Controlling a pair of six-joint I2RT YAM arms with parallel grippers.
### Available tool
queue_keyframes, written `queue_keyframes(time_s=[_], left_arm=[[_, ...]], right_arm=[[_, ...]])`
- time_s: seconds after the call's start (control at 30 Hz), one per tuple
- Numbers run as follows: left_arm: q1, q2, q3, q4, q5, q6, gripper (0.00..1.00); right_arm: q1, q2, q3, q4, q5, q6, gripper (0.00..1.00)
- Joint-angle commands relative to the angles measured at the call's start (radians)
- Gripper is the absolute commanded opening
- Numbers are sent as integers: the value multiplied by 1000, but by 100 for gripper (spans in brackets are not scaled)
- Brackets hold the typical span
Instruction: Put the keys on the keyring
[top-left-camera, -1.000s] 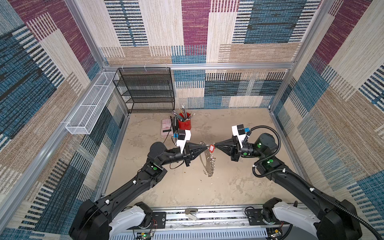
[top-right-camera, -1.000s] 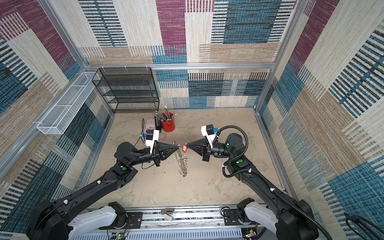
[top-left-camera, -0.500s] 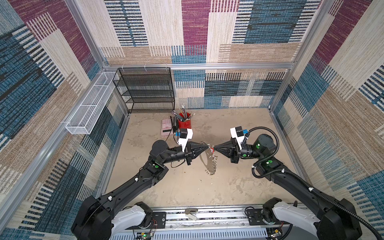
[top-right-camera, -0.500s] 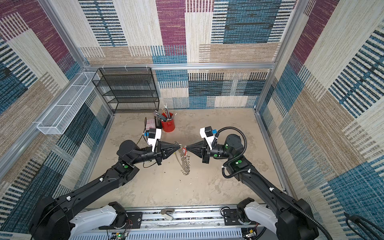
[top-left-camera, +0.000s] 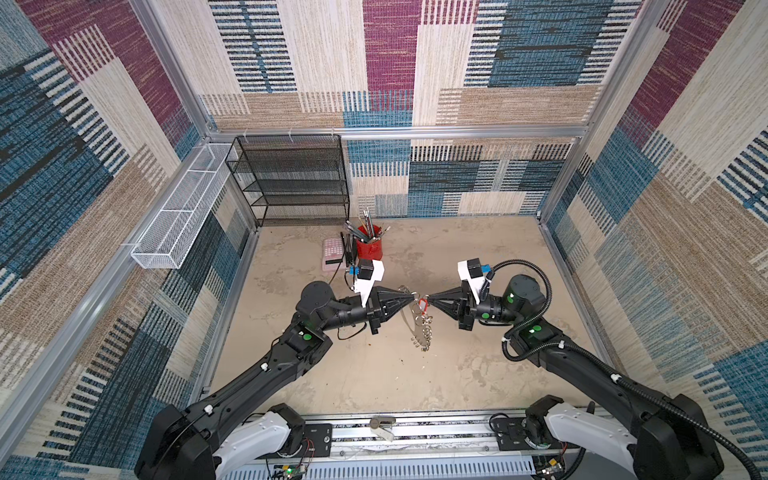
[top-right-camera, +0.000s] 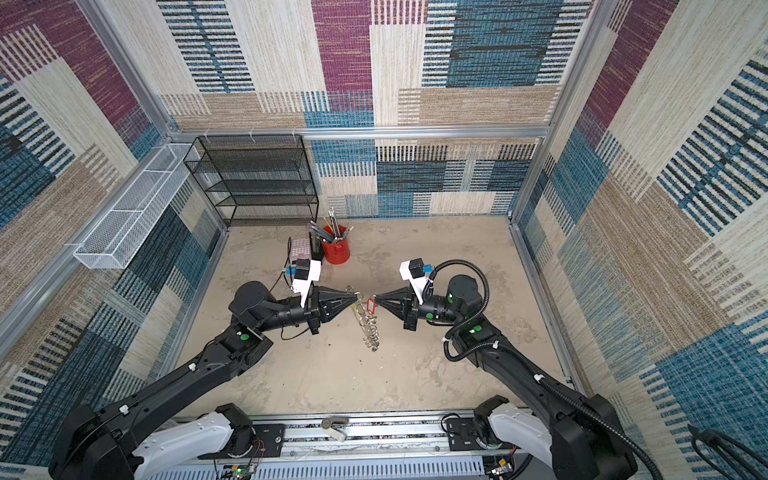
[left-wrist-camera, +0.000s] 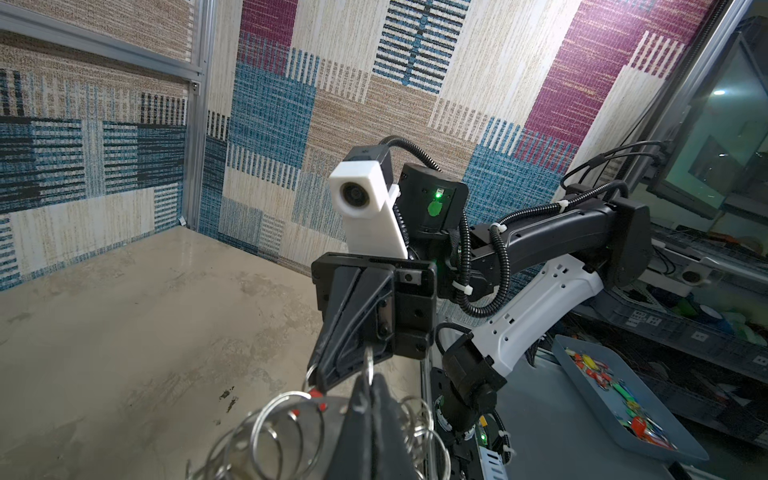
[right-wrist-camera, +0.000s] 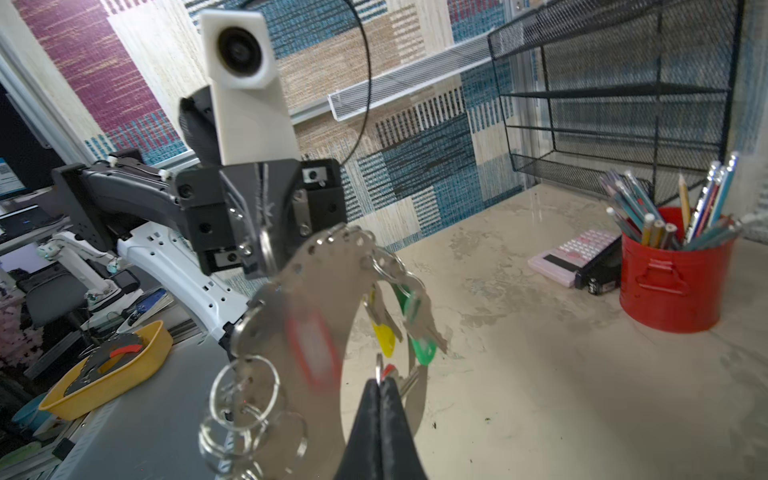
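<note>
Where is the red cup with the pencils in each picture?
In a top view: the red pencil cup stands toward the back, left of middle.
In a top view: same spot.
Left wrist view: not in it.
Right wrist view: it stands beside the pink calculator.
Shared landmark: the black mesh shelf behind it, in those three views.

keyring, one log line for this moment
left gripper: shut on keyring | right gripper: shut on red key | yellow key, green key: on keyring
</note>
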Motion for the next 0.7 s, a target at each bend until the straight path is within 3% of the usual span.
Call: queue_keyframes(time_s=[0.0,0.27,0.67], left_arm=[[1,-19,-8,-21,-11,36,0],[1,-58,20,-169,-12,103,0],[0,-70,283,-823,18,482,0]], right_arm=[[0,-17,-24,17,36,28,0],[1,-24,-24,19,35,22,0],[1,-6,-21,38,35,10,0]])
